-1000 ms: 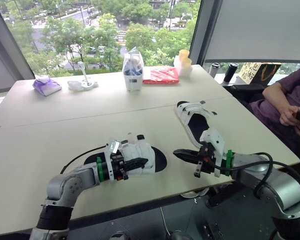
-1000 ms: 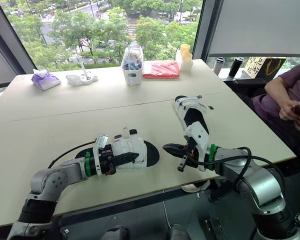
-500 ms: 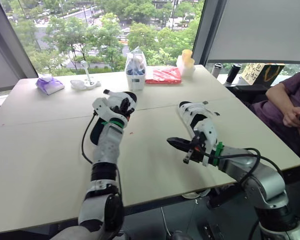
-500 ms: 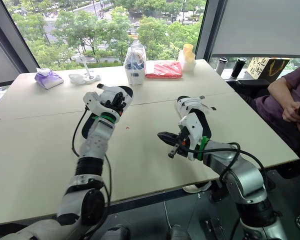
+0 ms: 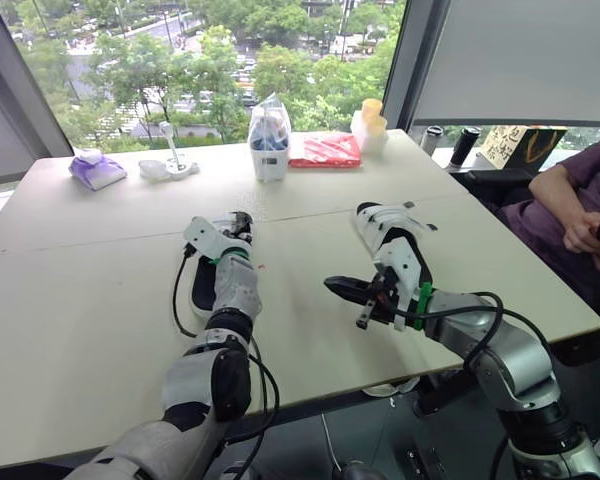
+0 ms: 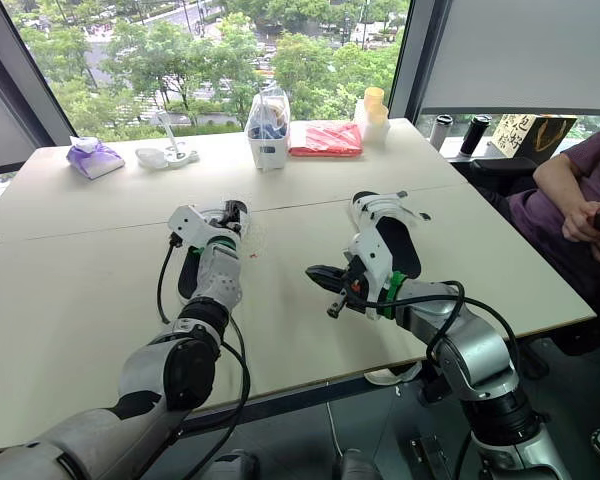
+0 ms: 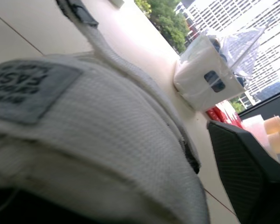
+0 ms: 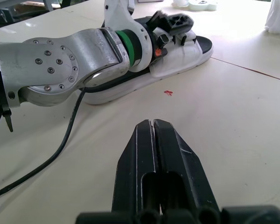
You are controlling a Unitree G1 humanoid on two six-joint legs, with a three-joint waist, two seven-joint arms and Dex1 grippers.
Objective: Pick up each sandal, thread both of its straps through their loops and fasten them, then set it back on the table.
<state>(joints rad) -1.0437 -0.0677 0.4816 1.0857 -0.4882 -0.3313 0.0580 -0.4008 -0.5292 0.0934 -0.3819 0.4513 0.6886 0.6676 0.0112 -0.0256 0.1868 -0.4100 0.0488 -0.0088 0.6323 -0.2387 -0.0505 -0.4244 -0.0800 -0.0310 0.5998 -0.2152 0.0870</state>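
One white sandal with a black footbed (image 8: 189, 52) lies flat on the table (image 5: 90, 300) left of centre, under my outstretched left arm. My left gripper (image 5: 238, 222) is over its straps and open. In the left wrist view the white strap (image 7: 98, 135) fills the space beside one black finger (image 7: 240, 172). The second sandal (image 5: 390, 235) lies to the right, toe pointing away. Just in front of it my right gripper (image 5: 342, 288) hovers above the table, shut and holding nothing, its fingers (image 8: 154, 140) pressed together and pointing toward the first sandal.
Along the far side stand a clear bag on a white box (image 5: 267, 140), a red packet (image 5: 322, 150), yellow cups (image 5: 368, 115), a white stand (image 5: 168, 165) and a purple bundle (image 5: 95, 170). A person (image 5: 580, 210) sits at the right edge. A small red speck (image 8: 168, 93) marks the table.
My left arm swung the sandal from the front edge up to the middle of the table, laid it down and opened. The right gripper drifted slightly left. The camera barely shifted.
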